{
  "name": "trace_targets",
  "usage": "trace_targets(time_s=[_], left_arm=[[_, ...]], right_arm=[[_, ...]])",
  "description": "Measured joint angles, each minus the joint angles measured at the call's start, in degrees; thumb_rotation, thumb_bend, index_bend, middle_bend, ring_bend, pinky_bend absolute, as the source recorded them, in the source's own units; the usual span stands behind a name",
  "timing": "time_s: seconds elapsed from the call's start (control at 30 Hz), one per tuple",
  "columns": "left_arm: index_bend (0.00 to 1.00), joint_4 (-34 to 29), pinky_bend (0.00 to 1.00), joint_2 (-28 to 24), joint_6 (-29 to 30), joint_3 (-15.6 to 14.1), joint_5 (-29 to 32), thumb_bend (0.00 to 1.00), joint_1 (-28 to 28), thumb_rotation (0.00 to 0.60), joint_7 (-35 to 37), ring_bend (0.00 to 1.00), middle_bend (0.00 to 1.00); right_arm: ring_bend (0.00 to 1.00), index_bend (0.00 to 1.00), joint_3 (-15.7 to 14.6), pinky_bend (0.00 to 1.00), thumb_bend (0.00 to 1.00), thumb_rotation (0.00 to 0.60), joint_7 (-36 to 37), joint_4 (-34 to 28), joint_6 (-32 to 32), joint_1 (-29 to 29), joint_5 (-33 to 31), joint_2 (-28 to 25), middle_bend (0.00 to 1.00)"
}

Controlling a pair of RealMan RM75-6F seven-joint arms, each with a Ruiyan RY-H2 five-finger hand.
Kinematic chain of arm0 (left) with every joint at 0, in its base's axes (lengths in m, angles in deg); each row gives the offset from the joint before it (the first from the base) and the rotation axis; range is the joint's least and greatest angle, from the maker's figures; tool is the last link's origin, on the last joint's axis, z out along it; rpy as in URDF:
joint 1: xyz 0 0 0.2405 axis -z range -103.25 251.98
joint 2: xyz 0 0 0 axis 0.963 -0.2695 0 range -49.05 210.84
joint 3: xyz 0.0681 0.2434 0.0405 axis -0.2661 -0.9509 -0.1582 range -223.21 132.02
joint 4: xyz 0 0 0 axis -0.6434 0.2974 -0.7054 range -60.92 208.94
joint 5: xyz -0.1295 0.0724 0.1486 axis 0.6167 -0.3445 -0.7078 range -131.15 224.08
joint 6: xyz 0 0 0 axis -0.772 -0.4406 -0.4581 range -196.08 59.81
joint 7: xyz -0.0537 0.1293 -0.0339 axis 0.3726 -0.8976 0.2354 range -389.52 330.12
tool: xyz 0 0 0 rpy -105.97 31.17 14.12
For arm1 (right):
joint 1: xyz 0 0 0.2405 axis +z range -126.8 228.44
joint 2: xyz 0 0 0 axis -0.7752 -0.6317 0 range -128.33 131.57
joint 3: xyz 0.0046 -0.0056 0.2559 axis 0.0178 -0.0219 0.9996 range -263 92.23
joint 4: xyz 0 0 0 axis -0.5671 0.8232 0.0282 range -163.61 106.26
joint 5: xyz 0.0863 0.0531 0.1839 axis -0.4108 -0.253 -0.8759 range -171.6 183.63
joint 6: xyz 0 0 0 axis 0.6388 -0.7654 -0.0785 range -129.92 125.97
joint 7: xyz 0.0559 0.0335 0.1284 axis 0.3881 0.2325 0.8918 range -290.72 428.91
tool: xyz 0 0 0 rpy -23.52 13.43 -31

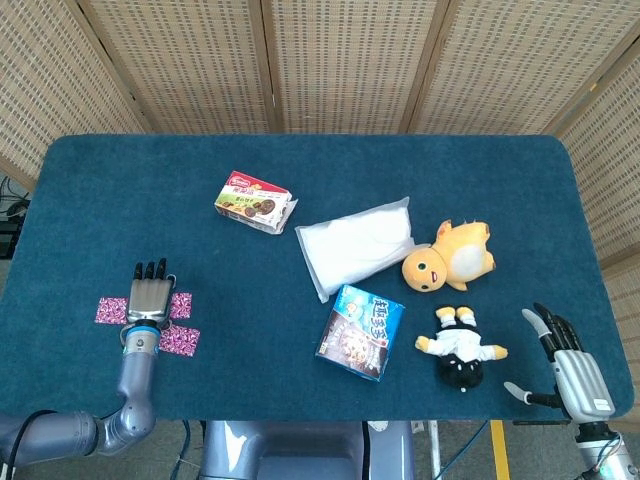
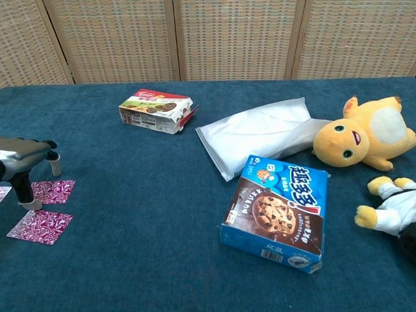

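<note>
Purple patterned squares (image 2: 40,225) lie under the left hand (image 1: 147,297), fingers spread, grasping nothing.

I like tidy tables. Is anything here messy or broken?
The small red cookie box near the table's far side has an end flap hanging open. The yellow plush and the doll lie tipped over, not sitting up.
</note>
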Motion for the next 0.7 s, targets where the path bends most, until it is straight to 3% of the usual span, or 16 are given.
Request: trace_targets(time_s=[0.7], left_arm=[[0.39, 0.53, 0.00, 0.39, -0.57, -0.21, 0.12, 0.27, -0.22, 0.600, -0.20, 0.00, 0.00]], right_arm=[[0.00, 0.04, -0.13, 0.00, 0.11, 0.600, -0.28, 0.06, 0.03, 0.01, 0.17, 0.12, 0.00]])
